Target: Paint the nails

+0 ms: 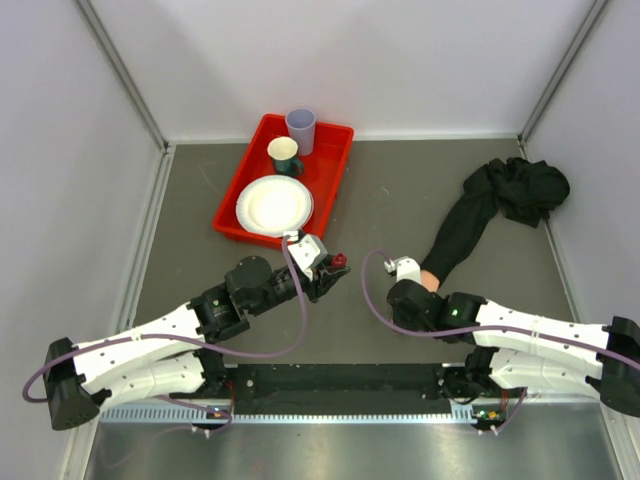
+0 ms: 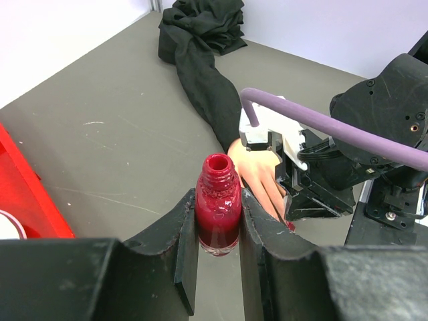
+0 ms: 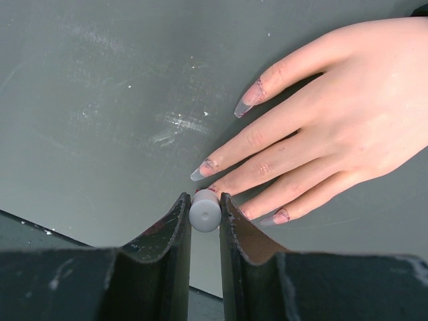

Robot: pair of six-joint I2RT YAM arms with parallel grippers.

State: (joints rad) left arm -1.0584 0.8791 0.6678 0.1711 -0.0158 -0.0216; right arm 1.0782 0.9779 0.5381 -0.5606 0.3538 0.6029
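The left tool (image 1: 328, 268) is clamped on an open red polish bottle (image 2: 217, 210). The right wrist view shows plainly the nails (image 3: 200, 173), just ahead of the right tool (image 3: 205, 199), which is clamped on a small grey cap (image 3: 205, 212). In the top view this tool hides them.

We note a red tray (image 1: 326, 170) at the far left of the grey table (image 1: 390, 190), set at a slant. In it, a white paper plate (image 1: 274, 205) fills the near end. A green cup (image 1: 284, 155) stands upright just behind the plate, and a lavender cup (image 1: 301, 128) stands upright just beyond the green one, at the far end.
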